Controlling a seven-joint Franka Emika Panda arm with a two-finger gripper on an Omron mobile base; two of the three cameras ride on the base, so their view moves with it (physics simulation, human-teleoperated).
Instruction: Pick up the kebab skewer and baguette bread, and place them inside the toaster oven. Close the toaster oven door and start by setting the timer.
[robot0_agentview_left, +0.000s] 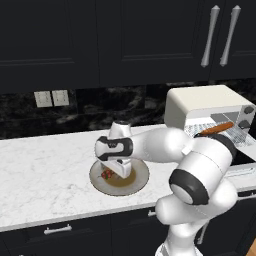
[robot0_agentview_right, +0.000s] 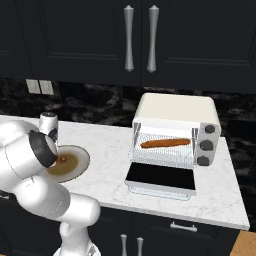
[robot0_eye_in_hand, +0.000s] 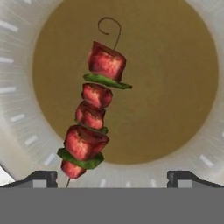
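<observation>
Gripper (robot0_eye_in_hand: 112, 177): spread wide with nothing between the fingers; the two dark fingertips (robot0_eye_in_hand: 41, 177) stand well apart at the bottom of the hand view, above the plate.
Kebab skewer (robot0_eye_in_hand: 93, 118): lies on the plate's brown centre, just ahead of the gripper and off toward the left fingertip rather than midway between the two.
Skewer long axis: runs up the hand view with a slight slant, curled wire end toward the plate's far rim, bare pointed end toward the near rim beside the left fingertip.
Relation for the grasp: the stick lies nearly square to the line joining the fingertips, so they would close across it; judged from here, the hand needs a small shift toward the left fingertip's side before going down.
Plate (robot0_agentview_left: 139, 181): on the counter (robot0_agentview_left: 45, 170) near its front edge, left of the toaster oven.
Baguette bread (robot0_agentview_right: 165, 143): already on the wire rack inside the toaster oven (robot0_agentview_right: 175, 112), lying lengthwise across the opening.
Toaster oven door (robot0_agentview_right: 161, 179): folded down flat, open toward the counter's front edge.
Step in hand: skewer not yet picked up; door and timer remain.
</observation>
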